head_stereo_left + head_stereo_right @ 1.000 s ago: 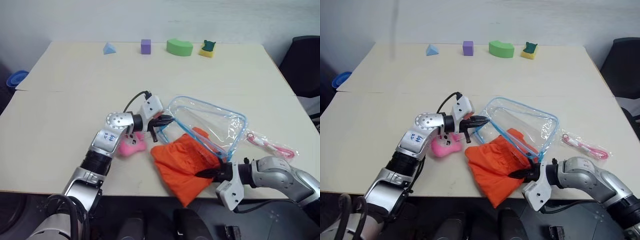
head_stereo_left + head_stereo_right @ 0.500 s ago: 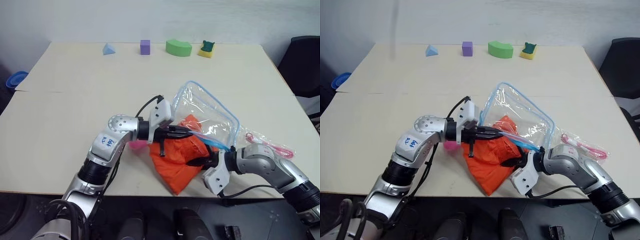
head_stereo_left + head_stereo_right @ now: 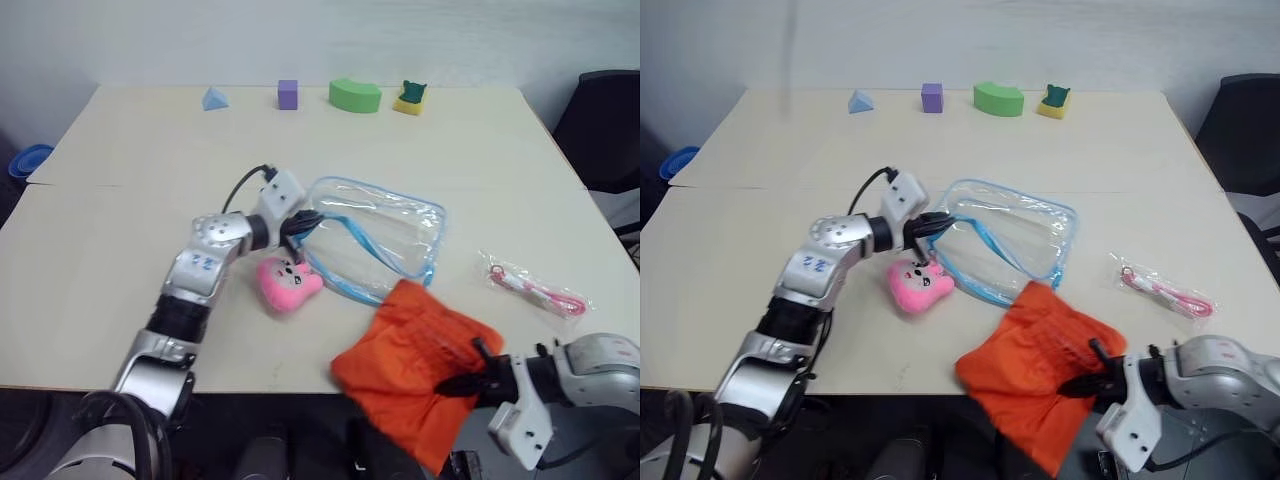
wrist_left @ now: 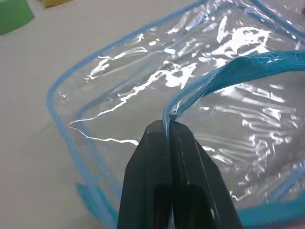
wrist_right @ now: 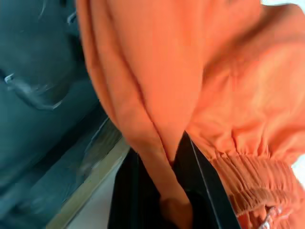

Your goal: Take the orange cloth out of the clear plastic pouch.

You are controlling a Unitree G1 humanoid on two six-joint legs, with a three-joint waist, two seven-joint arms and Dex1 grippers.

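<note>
Left gripper (image 4: 167, 128) pinching pouch (image 3: 385, 225) blue zipper edge, right gripper (image 3: 470, 375) clamped on wrinkly orange cloth (image 3: 415, 345) overhanging beige table (image 3: 130, 170) edge, glossy clear plastic, dark chair (image 3: 608, 125) beyond.

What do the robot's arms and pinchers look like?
Both arms are shiny silver metal tubes with black rings at the joints. The left arm has blue writing on it and a black cable looping to a white block at the wrist. Each arm ends in two flat black fingers.
</note>
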